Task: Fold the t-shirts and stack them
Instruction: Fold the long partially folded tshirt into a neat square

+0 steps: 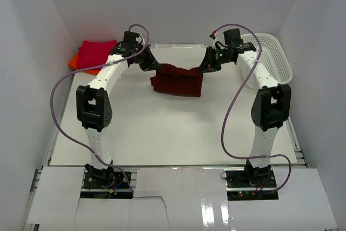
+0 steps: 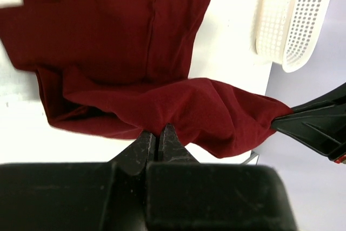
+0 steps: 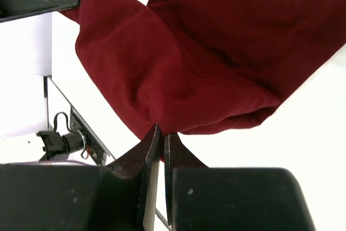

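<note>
**Dark maroon t-shirt** [image 1: 177, 81]: at the far middle of the table [image 1: 162, 133], lifted along its far edge between the two arms, with the cloth sagging between the grips. Its lower part appears to rest on the surface, though the overhead view does not settle this.

**Left gripper** [image 2: 159, 133]: jaws closed tight on one end of the raised fold.

**Right gripper** [image 3: 160, 133]: likewise clamped on the other end (cloth bunches at the fingertips in both wrist views).

**Crimson-red t-shirt** [image 1: 97, 51]: folded at the far left corner, lying on top of the orange t-shirt [image 1: 73, 60], which shows along its left side.

**White mesh basket** [image 1: 273, 58]: at the far right corner, well apart from the dark maroon t-shirt.
</note>
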You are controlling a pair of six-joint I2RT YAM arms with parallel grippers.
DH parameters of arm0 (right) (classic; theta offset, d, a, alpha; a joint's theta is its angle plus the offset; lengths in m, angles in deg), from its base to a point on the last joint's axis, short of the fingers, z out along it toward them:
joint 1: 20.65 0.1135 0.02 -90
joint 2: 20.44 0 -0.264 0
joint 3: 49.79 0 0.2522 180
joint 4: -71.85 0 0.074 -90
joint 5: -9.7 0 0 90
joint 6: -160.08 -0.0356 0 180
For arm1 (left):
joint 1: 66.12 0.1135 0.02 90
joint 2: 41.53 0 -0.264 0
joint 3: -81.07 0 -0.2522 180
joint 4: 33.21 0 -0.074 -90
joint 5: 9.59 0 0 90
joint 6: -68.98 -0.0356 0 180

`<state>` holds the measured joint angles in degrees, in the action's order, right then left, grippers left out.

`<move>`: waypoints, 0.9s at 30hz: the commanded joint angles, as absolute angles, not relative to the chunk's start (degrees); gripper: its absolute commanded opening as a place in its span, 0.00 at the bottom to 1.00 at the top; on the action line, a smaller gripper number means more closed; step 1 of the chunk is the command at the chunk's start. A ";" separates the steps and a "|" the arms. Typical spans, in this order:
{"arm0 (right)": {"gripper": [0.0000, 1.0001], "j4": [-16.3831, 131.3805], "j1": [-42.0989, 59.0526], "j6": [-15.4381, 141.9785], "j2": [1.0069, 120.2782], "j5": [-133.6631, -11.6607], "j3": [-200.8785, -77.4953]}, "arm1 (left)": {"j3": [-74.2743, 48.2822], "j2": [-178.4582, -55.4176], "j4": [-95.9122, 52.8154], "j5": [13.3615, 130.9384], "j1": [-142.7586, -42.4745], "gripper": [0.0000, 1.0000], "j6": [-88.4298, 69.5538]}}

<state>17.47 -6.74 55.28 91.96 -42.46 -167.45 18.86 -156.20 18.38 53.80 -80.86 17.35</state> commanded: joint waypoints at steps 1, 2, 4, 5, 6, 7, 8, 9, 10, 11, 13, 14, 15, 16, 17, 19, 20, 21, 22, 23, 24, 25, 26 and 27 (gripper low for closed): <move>0.08 16.87 -7.82 55.06 94.86 -40.49 -173.06 | 23.98 -158.86 18.87 52.81 -80.36 0.00 16.95; 0.08 17.05 -8.25 55.06 95.57 -40.23 -173.76 | 25.91 -159.82 18.96 52.81 -80.36 0.00 16.95; 0.08 17.05 -8.61 55.06 97.93 -39.61 -176.04 | 27.94 -162.89 18.88 53.16 -80.18 0.00 16.86; 0.08 17.57 -9.04 55.06 98.56 -39.61 -176.57 | 28.99 -163.87 18.79 53.43 -80.18 0.00 16.86; 0.08 17.75 -9.22 54.97 99.35 -39.61 -177.10 | 31.01 -164.92 18.79 53.69 -80.27 0.00 16.86; 0.08 17.84 -9.40 54.97 100.84 -39.09 -178.24 | 32.07 -166.84 18.79 53.95 -80.27 0.00 16.86; 0.08 18.36 -9.84 54.97 101.55 -39.00 -178.60 | 33.12 -167.82 18.79 54.13 -80.18 0.00 16.86; 0.08 18.72 -10.01 54.79 102.25 -38.91 -178.95 | 35.40 -168.79 18.79 54.31 -80.27 0.00 16.86; 0.08 18.98 -10.45 54.79 103.56 -38.30 -179.48 | 36.55 -170.71 18.53 54.39 -80.18 0.00 16.78; 0.08 19.42 -10.63 54.62 104.10 -38.03 -179.65 | 37.69 -171.69 18.35 54.40 -80.09 0.00 16.78; 0.08 21.26 -11.24 54.00 105.50 -37.16 -179.92 | 41.39 -173.62 18.09 54.22 -80.00 0.00 16.86; 0.08 21.96 -11.42 53.30 105.94 -36.97 -180.27 | 42.70 -175.46 18.17 54.05 -79.92 0.00 17.04; 0.08 23.02 -11.51 53.04 106.38 -36.80 -180.79 | 43.85 -176.26 18.09 54.13 -79.83 0.00 17.21; 0.08 23.37 -11.77 52.77 107.43 -36.71 -181.41 | 45.86 -176.96 17.91 54.22 -79.91 0.00 17.30; 0.08 23.55 -11.95 52.07 107.96 -36.54 -182.98 | 46.75 -178.10 17.82 54.31 -79.74 0.00 17.48; 0.08 23.90 -12.30 51.54 110.07 -35.75 -184.92 | 48.34 -178.99 17.21 54.39 -79.48 0.00 17.65; 0.08 23.90 -12.39 51.37 110.69 -35.39 -185.89 | 48.51 -179.34 16.94 54.31 -79.22 0.00 17.83; 0.08 24.08 -12.65 50.84 111.30 -35.22 -187.29 | 48.69 -179.87 16.68 54.22 -79.13 0.00 17.83; 0.08 25.12 -12.91 50.58 112.27 -34.69 -187.56 | 48.61 -180.05 15.90 54.13 -78.95 0.00 18.00; 0.08 25.92 -13.09 50.23 112.62 -34.34 -187.65 | 48.34 -180.22 15.54 54.22 -78.69 0.00 18.01; 0.09 26.97 -13.27 49.44 112.98 -33.99 -187.48 | 47.99 -180.31 15.01 54.31 -78.51 0.00 17.92; 0.11 28.63 -13.53 49.17 113.76 -33.38 -187.48 | 47.38 -180.31 13.44 54.48 -78.34 0.00 17.83; 0.11 29.43 -13.62 49.08 114.12 -32.93 -187.39 | 45.37 -180.14 12.38 54.66 -78.16 0.00 17.66; 0.11 30.22 -13.71 48.99 114.47 -32.84 -187.22 | 44.05 -179.96 11.07 54.92 -78.07 0.00 17.65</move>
